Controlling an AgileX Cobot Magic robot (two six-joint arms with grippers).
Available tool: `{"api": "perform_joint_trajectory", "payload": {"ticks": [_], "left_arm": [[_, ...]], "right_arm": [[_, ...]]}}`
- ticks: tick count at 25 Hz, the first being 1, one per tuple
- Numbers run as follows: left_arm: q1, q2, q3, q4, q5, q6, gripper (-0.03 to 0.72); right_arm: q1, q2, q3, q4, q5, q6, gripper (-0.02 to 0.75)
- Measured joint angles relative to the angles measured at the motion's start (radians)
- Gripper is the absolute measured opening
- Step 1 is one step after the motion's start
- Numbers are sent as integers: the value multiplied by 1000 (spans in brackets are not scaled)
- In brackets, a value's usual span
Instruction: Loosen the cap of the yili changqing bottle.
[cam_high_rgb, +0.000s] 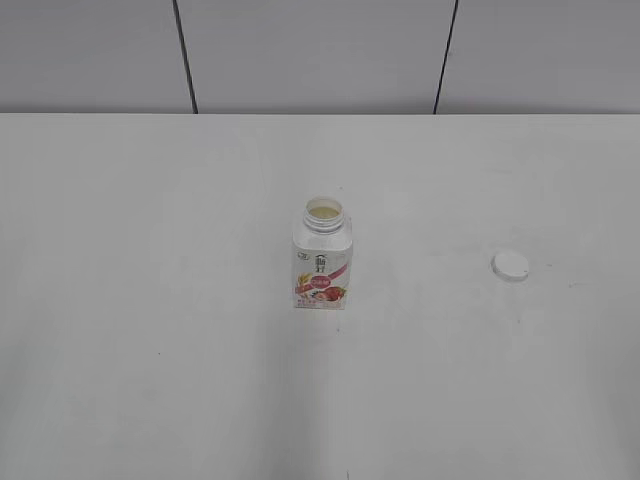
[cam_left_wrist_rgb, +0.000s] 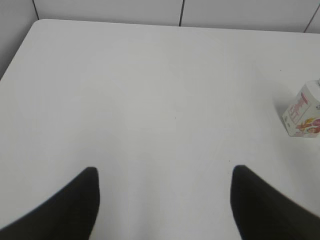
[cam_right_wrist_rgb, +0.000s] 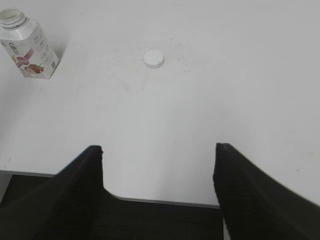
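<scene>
The yili changqing bottle stands upright in the middle of the white table, its wide neck uncovered. It also shows at the right edge of the left wrist view and at the top left of the right wrist view. The cap lies flat on the table to the bottle's right, apart from it; the right wrist view shows it too. My left gripper is open and empty over bare table. My right gripper is open and empty near the table's front edge. Neither gripper shows in the exterior view.
A grey panelled wall runs behind the table's far edge. The table's front edge shows in the right wrist view, with dark floor below it.
</scene>
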Motion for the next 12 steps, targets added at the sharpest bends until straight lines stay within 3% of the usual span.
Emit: {"api": "perform_joint_trajectory", "payload": {"ticks": [12], "left_arm": [[0,0,3,-34,0,65,481]], "right_arm": [[0,-1,37,-4,-80,-42,545]]}}
